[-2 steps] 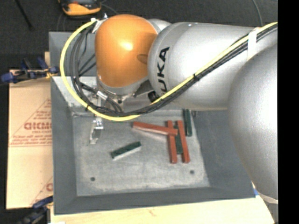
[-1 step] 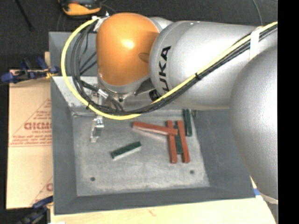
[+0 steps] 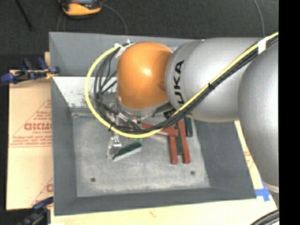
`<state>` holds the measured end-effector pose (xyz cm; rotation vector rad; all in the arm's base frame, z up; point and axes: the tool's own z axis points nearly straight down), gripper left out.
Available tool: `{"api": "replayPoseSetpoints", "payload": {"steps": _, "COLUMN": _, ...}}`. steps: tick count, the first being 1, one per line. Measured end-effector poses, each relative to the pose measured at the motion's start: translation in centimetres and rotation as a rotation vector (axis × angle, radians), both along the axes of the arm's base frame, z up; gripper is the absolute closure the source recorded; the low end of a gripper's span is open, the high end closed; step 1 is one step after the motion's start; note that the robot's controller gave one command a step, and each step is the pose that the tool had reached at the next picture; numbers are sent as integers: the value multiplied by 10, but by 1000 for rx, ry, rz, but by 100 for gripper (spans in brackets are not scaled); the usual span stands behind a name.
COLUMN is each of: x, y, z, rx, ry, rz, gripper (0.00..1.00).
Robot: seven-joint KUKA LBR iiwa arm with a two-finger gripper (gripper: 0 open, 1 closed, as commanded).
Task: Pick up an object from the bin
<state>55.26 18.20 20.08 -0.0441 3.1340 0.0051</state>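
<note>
While the silver arm (image 3: 220,78) reached in over the right edge of the bin (image 3: 63,172), its orange cover (image 3: 140,74) and a loop of yellow and black cables (image 3: 96,90) hung above the middle of the floor. Below the cover the gripper (image 3: 114,146) stood low over the floor, a little left of centre and nearer the bin's bottom edge in the view than its top edge. A flat dark green strip (image 3: 130,147) lay tilted at its tip, the left end against the gripper and the right end pointing toward the right edge. Whether the gripper was released or clenched, or grasped that strip, could not be told. Nearer the right edge lay a few reddish-brown sticks (image 3: 178,149) side by side, running from top to bottom, with a dark green piece (image 3: 188,125) just beside them and partly under the arm. Bare grey floor separated the strip from the sticks.
</note>
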Motion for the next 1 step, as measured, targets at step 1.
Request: {"api": "replayPoseSetpoints", "payload": {"steps": 1, "x": -11, "y": -25, "z": -29, "rx": -6, "ry": 7, "rz": 98, "gripper": 0}}
